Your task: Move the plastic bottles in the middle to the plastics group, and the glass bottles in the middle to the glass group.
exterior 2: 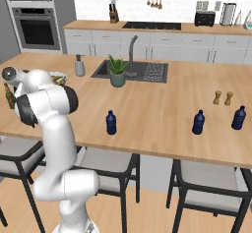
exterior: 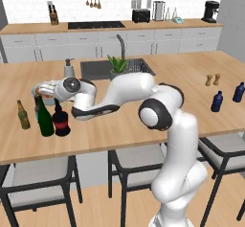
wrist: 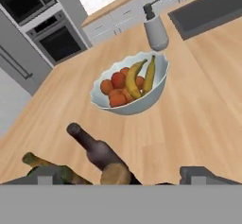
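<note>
At left end of surface [exterior: 143,125]: green wine bottle [exterior: 45,118] and squat black bottle [exterior: 61,120] with red band, upright, just beside each other; olive-brown beer bottle [exterior: 23,115] near to their left; dark brown beer bottle [wrist: 97,151] close by. Fruit bowl [wrist: 130,88] and grey soap dispenser [wrist: 155,30] behind them. Tool [wrist: 125,173]: above the bottles, fingers spread wide, holding nothing. Mid surface, front edge: one blue plastic bottle [exterior 2: 111,123], standing alone. Right end: two blue plastic bottles [exterior 2: 198,122], near two small brown shakers [exterior 2: 222,98].
</note>
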